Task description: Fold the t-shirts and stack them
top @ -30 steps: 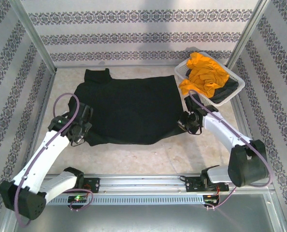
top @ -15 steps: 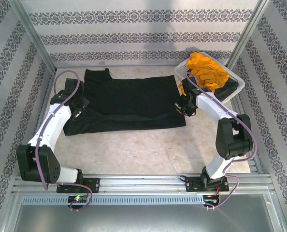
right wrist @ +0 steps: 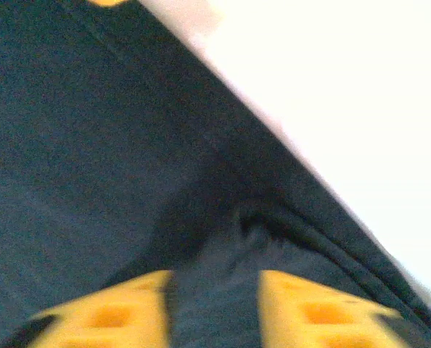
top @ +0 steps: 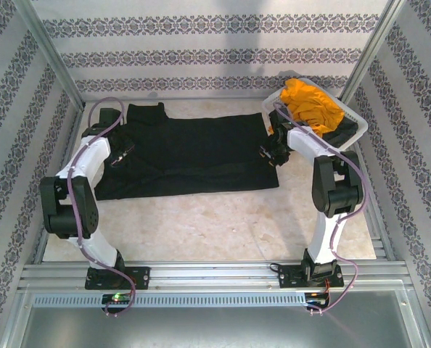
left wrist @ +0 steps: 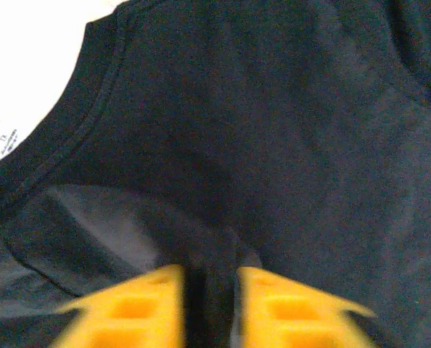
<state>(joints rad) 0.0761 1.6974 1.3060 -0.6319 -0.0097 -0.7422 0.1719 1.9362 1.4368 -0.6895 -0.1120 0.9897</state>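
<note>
Left gripper [top: 121,154] and right gripper [top: 272,154] let go of the black shirt [top: 194,156], 1 fold seemingly made; orange shirt [top: 313,105] and dark shirt [top: 344,135] wait in the basket [top: 360,129] beside the right.

My two arms [top: 83,168] wear white shells between black joints, and a mauve cable [top: 103,100] loops along each one. From above, my left hand [top: 121,154] and right hand [top: 271,154] look black. Up close my fingers [left wrist: 139,312] are yellow-orange plastic with square pockets moulded in. My black bases [top: 107,277] are bolted to a silver rail [top: 208,274].
</note>
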